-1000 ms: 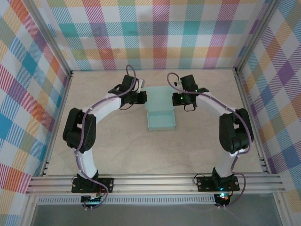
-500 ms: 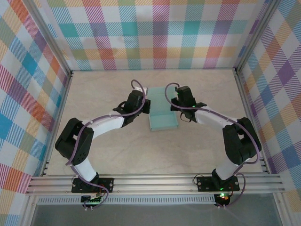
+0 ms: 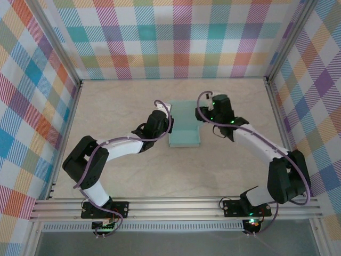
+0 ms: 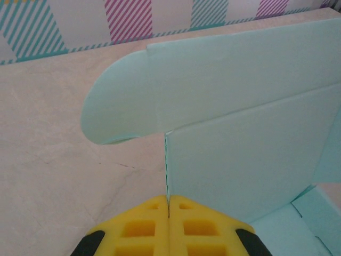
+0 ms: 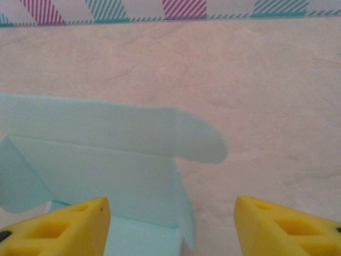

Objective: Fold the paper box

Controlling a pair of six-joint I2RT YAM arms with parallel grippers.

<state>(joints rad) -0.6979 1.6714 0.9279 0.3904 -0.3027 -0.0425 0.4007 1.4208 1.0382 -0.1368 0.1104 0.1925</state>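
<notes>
**Changes against the earlier frames.** The right gripper (image 3: 214,108), pressed to the right side of the box half a second ago, has been drawn off to the right of it, and its jaws have been parted. The left gripper (image 3: 165,120) has been brought down and inward from the upper left of the box and is now set at the box's left side. The box outline, stepped and spread a second ago, is reduced to a compact rectangle.

**Item: pale mint-teal thin card paper box** (image 3: 185,127). It lies on the beige marbled tabletop (image 3: 122,101), at mid-frame in the top view, between the two grippers.
- Left wrist view: a raised wall (image 4: 240,149) is seen with a crease across it, with a rounded flap at upper left.
- Right wrist view: a long wall (image 5: 106,160) stands with a rounded flap at its right end, and the floor of the box lies below it.

**Claws.**
- Left gripper (image 4: 168,200): yellow fingers closed together at the foot of the wall's cut edge. Whether card is nipped cannot be told.
- Right gripper (image 5: 173,213): fingers wide apart, holding nothing.
</notes>
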